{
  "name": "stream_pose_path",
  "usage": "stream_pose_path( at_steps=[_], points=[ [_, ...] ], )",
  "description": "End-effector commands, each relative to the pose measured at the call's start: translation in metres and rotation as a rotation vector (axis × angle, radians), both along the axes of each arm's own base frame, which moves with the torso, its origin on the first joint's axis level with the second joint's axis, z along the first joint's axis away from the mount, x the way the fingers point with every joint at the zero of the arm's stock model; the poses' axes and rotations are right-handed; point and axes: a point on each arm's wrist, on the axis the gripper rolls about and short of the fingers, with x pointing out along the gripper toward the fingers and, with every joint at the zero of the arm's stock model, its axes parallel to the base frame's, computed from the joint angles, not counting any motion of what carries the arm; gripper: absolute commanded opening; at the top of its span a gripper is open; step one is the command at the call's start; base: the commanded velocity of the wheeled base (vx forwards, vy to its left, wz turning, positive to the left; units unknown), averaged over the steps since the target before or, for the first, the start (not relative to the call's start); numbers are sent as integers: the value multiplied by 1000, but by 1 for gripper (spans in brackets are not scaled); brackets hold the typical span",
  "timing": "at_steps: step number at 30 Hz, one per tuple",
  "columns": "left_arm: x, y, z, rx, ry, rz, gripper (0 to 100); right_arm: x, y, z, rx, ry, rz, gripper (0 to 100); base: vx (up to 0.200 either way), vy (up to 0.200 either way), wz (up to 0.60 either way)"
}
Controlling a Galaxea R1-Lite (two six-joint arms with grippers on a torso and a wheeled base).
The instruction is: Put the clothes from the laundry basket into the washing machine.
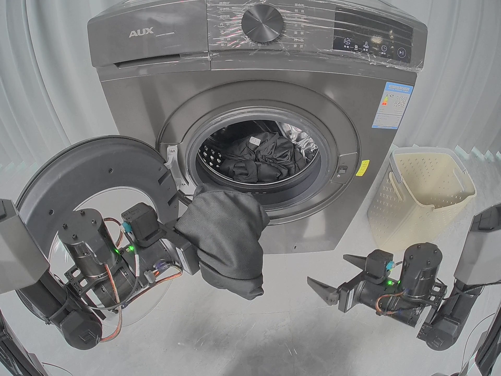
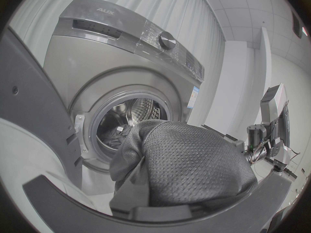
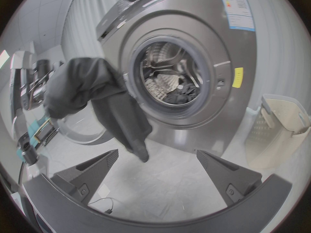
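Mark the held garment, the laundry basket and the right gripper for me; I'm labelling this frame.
held garment [image 1: 229, 231], head view, on its draped middle.
laundry basket [image 1: 402, 210], head view, on its perforated side wall.
right gripper [image 1: 327, 268], head view, midway between its open fingertips.

My left arm [image 1: 86, 246] and right arm [image 1: 425, 270] show dark cylindrical housings, green lights and coppery cables [image 1: 110, 293]; my right gripper [image 1: 329, 270] has black wedge fingers [image 3: 94, 167], one screw each.
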Motion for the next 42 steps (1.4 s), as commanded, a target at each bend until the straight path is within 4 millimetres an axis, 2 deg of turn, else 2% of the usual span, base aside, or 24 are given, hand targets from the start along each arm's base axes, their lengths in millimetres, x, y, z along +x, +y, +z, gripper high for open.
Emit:
stream_pose_path(
  at_steps=[1, 6, 9, 12, 19, 28, 34, 42],
  points=[
    [-8, -1, -8, 20, 38, 16, 0, 14, -14, 2, 17, -10, -86, 100, 0, 0, 0],
    [-17, -6, -9, 29, 42, -3, 0, 14, -20, 9, 26, -32, -108, 100, 0, 0, 0],
    [-21, -12, -12, 39, 52, -24, 0, 6, -21, 9, 18, -21, -94, 100, 0, 0, 0],
    [-21, -13, -12, 37, 50, -27, 0, 5, -20, 10, 20, -21, -94, 100, 0, 0, 0],
    [-21, -14, -13, 42, 52, -28, 0, 6, -20, 11, 23, -26, -93, 100, 200, 0, 0],
    [-25, -20, -22, 64, 81, -53, 0, 2, -14, 9, 20, -19, -70, 100, 0, 0, 0],
    [-25, -22, -21, 61, 77, -59, 0, 0, -11, 9, 20, -17, -58, 100, 200, 0, 0],
    [-29, -25, -22, 65, 80, -79, 0, -1, -10, 8, 18, -15, -54, 100, 0, 0, 0]
  ],
)
